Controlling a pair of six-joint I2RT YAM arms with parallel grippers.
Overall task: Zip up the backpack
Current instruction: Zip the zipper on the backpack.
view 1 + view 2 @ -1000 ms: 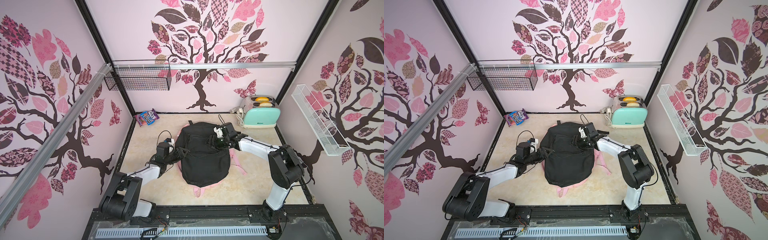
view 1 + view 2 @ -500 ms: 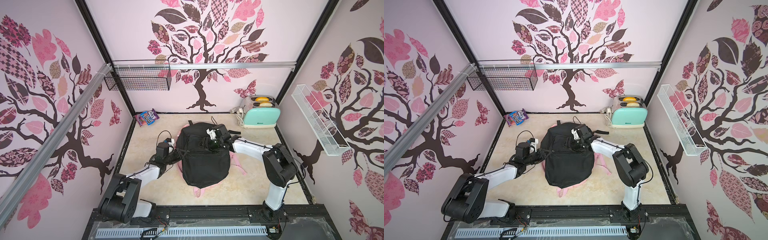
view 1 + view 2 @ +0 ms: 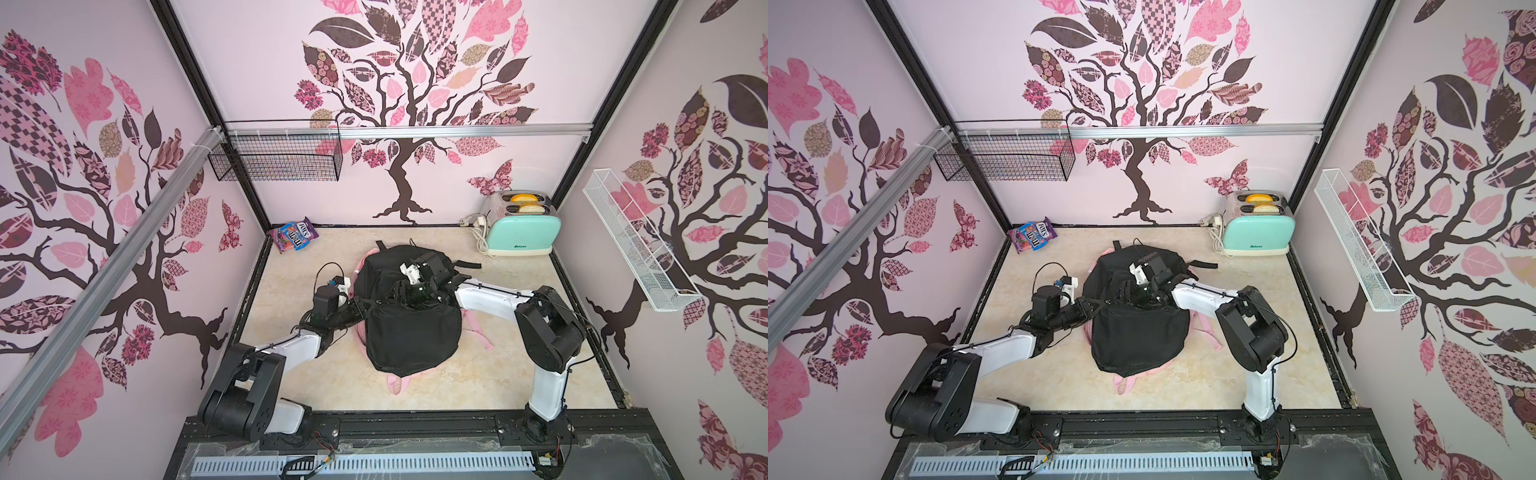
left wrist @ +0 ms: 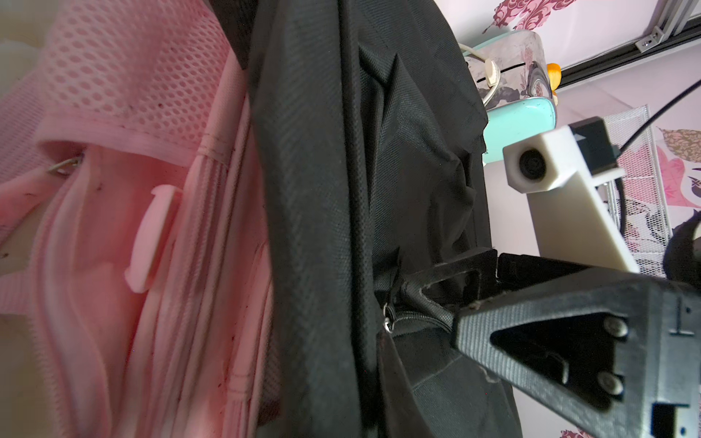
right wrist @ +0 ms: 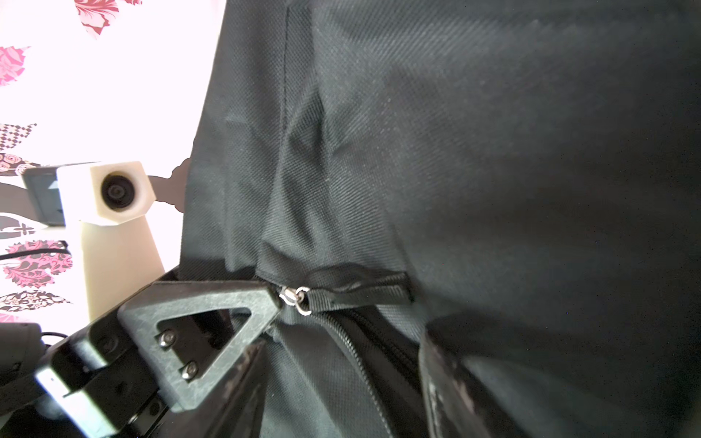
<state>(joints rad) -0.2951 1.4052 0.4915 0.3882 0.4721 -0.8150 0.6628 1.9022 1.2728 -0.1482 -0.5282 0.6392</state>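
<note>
The light-pink backpack [image 3: 395, 384] lies flat on the table, mostly hidden under a plain black backpack [image 3: 411, 332]; its pink mesh and straps [image 4: 113, 227] show in the left wrist view. My left gripper [image 3: 365, 309] is at the black backpack's left edge, shut on its fabric beside the zipper slider [image 5: 292, 297]. My right gripper [image 3: 409, 297] hovers over the middle of the black backpack, open. Its fingers [image 5: 447, 379] stand on either side of the open zipper line, just short of the black pull tab [image 5: 356, 284].
A mint toaster [image 3: 521, 232] with its cord stands at the back right. A candy bag [image 3: 294, 235] leans in the back left corner. A black wire basket [image 3: 274, 156] hangs on the back wall and a white wire shelf [image 3: 636, 245] on the right wall.
My right gripper has moved left across the black backpack, close to the left gripper. The left jaws have closed on the fabric at the bag's edge.
</note>
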